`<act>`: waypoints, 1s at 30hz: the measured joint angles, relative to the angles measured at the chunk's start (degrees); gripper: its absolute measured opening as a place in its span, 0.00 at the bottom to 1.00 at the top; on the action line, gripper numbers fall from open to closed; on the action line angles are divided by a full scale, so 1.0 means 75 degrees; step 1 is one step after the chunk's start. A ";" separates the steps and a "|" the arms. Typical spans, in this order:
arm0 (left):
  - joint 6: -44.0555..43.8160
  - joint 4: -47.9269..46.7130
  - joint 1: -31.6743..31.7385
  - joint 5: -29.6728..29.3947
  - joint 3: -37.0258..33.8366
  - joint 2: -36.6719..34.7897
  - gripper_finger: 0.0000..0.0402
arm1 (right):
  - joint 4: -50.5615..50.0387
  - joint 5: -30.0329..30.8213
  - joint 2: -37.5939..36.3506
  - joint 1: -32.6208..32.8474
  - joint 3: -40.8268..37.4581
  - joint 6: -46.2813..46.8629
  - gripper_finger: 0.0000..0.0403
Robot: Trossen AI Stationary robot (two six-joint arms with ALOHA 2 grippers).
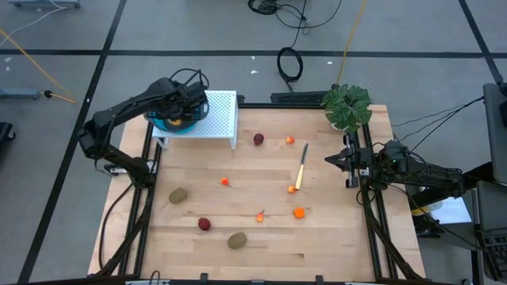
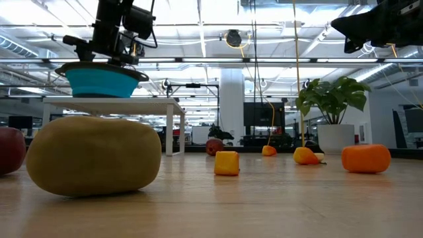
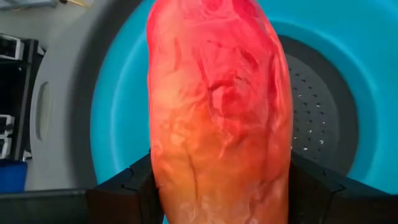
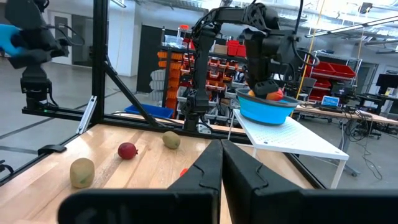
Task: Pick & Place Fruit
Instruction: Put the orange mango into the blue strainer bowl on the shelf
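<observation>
Wooden table, front edge bare

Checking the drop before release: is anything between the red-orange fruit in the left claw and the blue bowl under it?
Nothing visible. The left claw holds the red-orange fruit directly over the blue bowl, whose grey perforated bottom shows bare beside the fruit.

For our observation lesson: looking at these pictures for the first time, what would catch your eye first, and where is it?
The big red-orange fruit stands out, clamped in the left gripper right over the blue bowl on the white stand at the table's far left corner. Next, small fruit pieces lie scattered over the wooden table, with a yellow-handled knife among them. The right gripper waits shut at the right edge near the potted plant.
</observation>
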 joint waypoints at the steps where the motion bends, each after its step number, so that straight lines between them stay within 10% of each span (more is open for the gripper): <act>1: 0.0091 0.0052 0.0021 0.0001 -0.0008 0.0000 0.59 | 0.0000 0.0000 0.0002 -0.0002 0.0000 0.0000 0.00; 30: 0.1057 0.0651 0.0042 -0.0028 -0.0011 0.0000 0.73 | 0.0001 0.0000 0.0001 -0.0002 0.0000 0.0000 0.00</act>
